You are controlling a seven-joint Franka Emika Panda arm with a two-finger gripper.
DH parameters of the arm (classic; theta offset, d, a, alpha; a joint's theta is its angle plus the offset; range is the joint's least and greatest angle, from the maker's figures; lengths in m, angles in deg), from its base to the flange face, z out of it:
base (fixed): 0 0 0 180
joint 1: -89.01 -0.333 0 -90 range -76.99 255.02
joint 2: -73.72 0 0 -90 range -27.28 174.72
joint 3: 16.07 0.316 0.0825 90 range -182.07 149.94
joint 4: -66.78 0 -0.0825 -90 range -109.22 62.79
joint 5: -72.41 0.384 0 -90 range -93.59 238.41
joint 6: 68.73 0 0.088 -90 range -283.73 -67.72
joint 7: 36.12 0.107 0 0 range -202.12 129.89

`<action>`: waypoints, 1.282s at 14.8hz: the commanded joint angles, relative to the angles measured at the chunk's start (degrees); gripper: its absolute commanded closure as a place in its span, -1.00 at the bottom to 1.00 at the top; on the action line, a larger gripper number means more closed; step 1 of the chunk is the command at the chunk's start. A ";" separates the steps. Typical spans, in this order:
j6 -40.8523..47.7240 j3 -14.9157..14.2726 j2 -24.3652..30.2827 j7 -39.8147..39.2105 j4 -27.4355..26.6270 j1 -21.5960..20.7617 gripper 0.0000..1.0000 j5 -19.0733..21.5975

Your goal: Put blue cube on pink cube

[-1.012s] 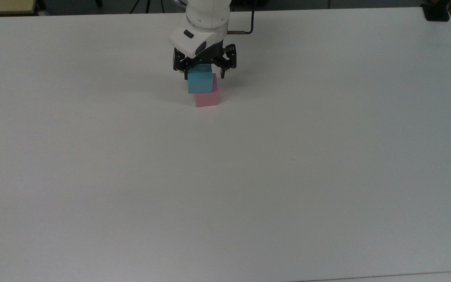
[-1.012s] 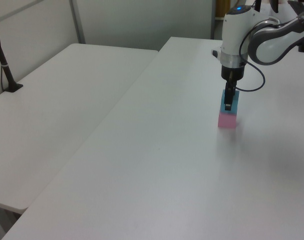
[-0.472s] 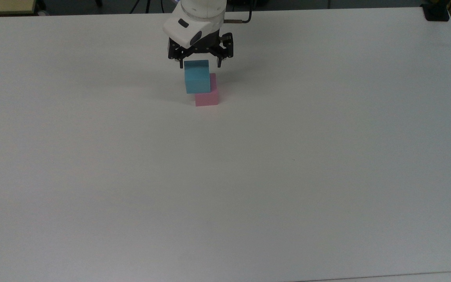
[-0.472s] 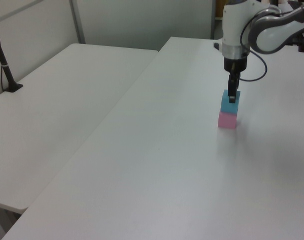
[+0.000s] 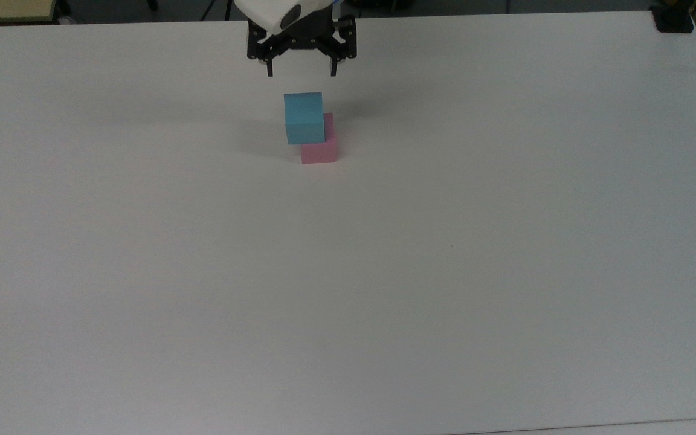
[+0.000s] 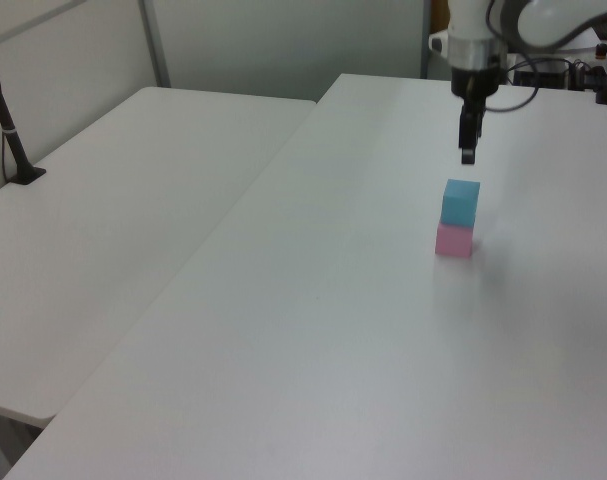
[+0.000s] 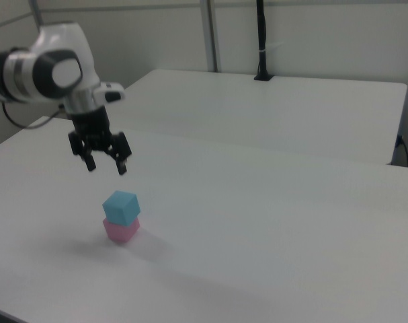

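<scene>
Matte blue cube (image 5: 304, 118) rests on pink cube (image 5: 320, 149), slightly offset; both look light, stiff, best gripped on opposite flat sides. Claw (image 5: 301, 65) hangs above, spread wide, empty.

arm: wrist vertical | gripper (image 5: 301, 71) (image 6: 467, 155) (image 7: 106, 165): pointing down, fingers spread, holding nothing

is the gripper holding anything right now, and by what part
Nothing is held. The gripper is open and hangs clear above the blue cube, which sits on the pink cube.
</scene>
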 commanded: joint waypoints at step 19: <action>18.99 -0.75 -3.28 -3.18 22.85 6.47 -1.00 1.71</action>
